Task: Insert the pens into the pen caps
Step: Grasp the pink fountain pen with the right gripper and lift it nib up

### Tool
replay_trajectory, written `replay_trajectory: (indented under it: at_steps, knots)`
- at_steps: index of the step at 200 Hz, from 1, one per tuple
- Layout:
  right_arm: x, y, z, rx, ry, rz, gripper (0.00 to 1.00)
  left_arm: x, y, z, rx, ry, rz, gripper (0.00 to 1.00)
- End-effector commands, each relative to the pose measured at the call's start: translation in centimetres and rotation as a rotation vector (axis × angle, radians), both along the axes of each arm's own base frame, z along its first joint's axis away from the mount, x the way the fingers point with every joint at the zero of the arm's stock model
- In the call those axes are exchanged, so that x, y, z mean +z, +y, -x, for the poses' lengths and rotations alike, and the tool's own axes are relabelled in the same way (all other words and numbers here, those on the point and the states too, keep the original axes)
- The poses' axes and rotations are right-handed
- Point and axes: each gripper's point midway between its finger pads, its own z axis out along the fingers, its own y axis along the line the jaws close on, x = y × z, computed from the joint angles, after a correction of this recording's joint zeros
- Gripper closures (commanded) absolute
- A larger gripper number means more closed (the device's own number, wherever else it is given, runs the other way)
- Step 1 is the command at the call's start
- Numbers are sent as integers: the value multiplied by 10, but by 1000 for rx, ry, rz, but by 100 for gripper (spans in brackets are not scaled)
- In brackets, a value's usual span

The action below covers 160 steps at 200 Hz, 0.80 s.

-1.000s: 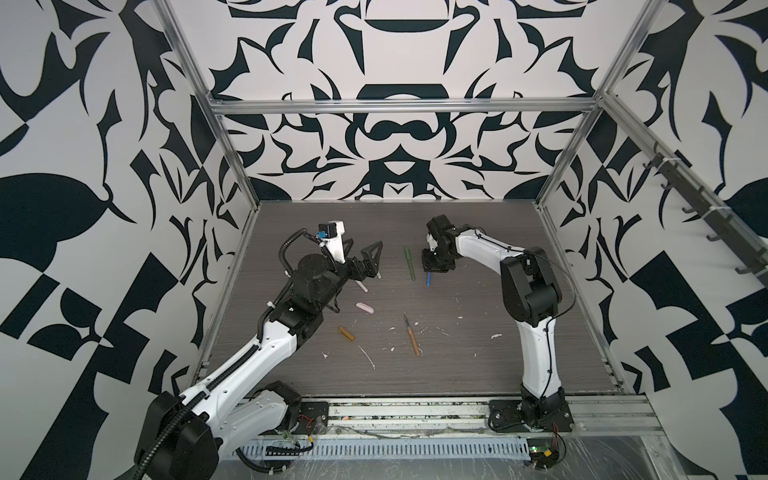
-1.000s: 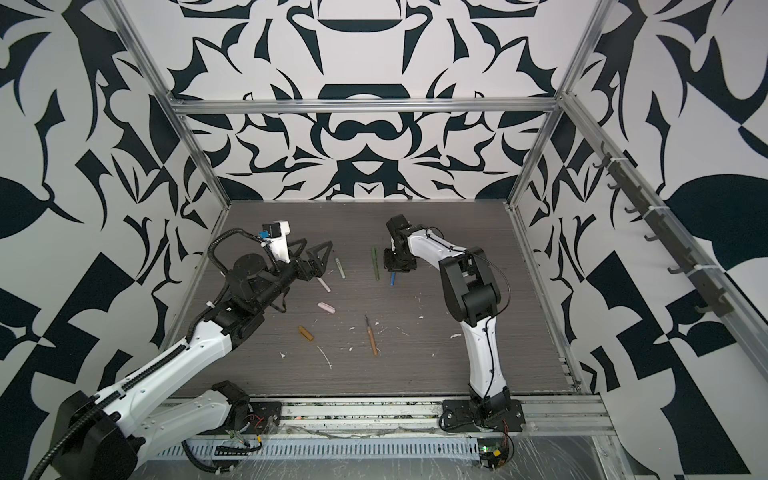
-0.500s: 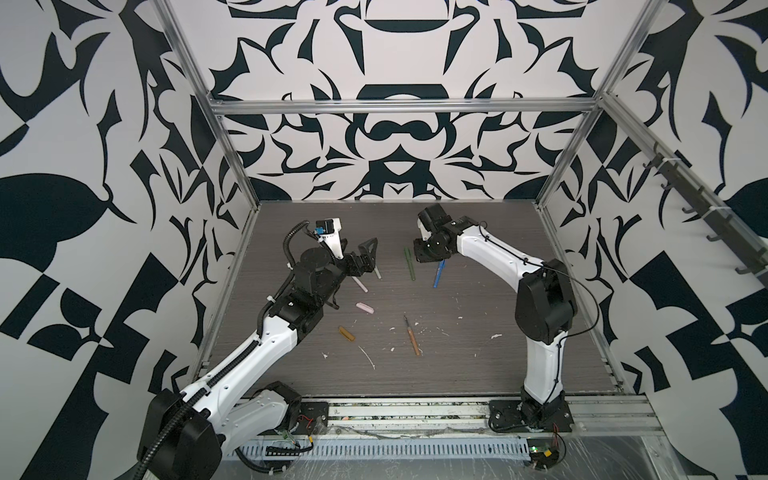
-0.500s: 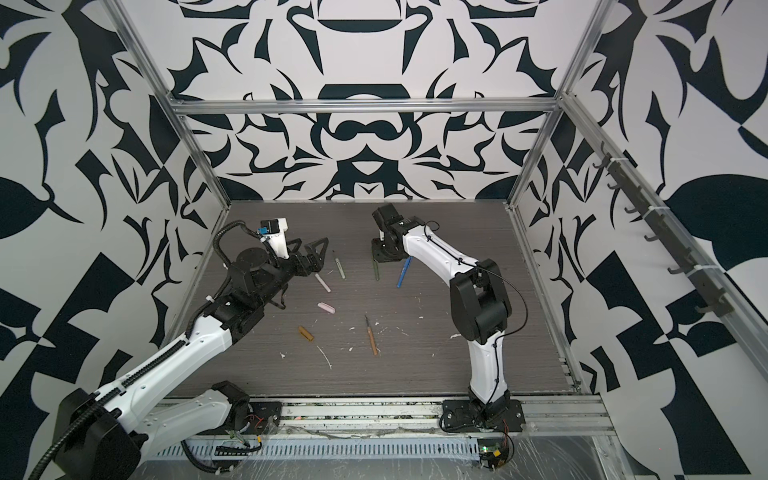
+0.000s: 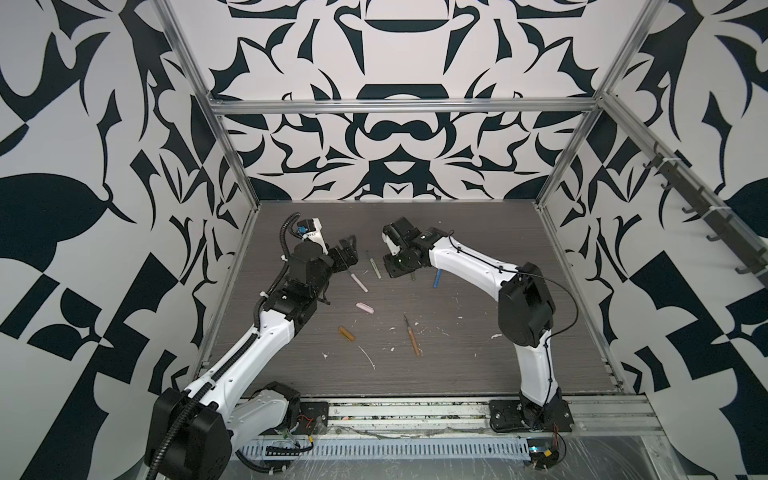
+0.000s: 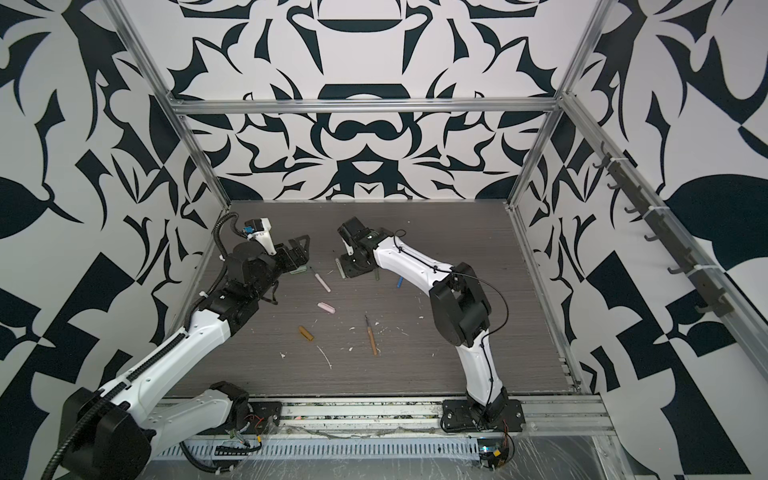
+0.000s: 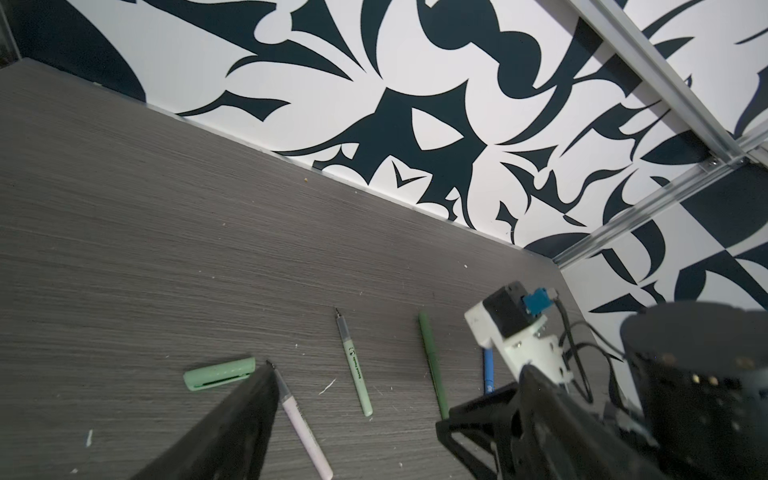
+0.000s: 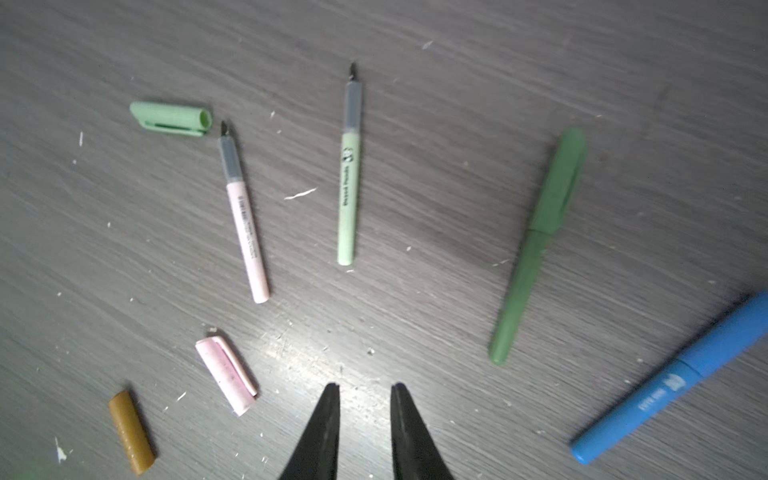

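In the right wrist view the pale green cap (image 8: 170, 118), the uncapped pink pen (image 8: 243, 216) and the uncapped pale green pen (image 8: 349, 174) lie on the table. The dark green pen (image 8: 536, 245) and the blue pen (image 8: 673, 382) each wear a cap. The pink cap (image 8: 226, 376) and the orange-brown cap (image 8: 131, 432) lie loose. My right gripper (image 8: 365, 386) hovers above them, slightly open and empty. My left gripper (image 7: 355, 397) is wide open, one finger (image 7: 232, 428) beside the pink pen (image 7: 299, 424) and the pale green cap (image 7: 220, 373). The orange-brown pen (image 5: 412, 336) lies apart.
White flecks and scuffs dot the dark wood-grain table (image 5: 478, 365). Patterned walls and aluminium frame posts (image 5: 552, 195) close in the back and both sides. In both top views the two grippers (image 5: 349, 253) (image 5: 395, 270) face each other over the back middle of the table.
The right gripper has left the blue pen lying on the table and swung up and left toward the green pens. The left gripper has shifted slightly left.
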Motion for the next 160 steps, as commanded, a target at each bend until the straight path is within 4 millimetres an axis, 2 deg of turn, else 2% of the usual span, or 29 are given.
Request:
replay_trajectory:
  at_steps: [1, 28, 48, 84, 119, 160]
  knots:
    - [16, 23, 25, 102, -32, -29, 74, 16, 15, -4, 69, -11, 38, 7]
    - [9, 39, 47, 189, -47, 6, 73, 15, 27, -5, 112, -7, 60, 6]
    - [3, 46, 47, 203, -49, 31, 73, 14, 34, -5, 136, 2, 70, 6]
    - [-2, 64, 29, 205, -93, 8, 72, 14, 41, -6, 161, 3, 75, 6]
    - [-16, 82, 6, 236, -142, 47, 72, 15, 44, -7, 163, -3, 86, 6]
    - [-28, 98, -12, 240, -156, 77, 72, 16, 45, -7, 164, -10, 93, 6]
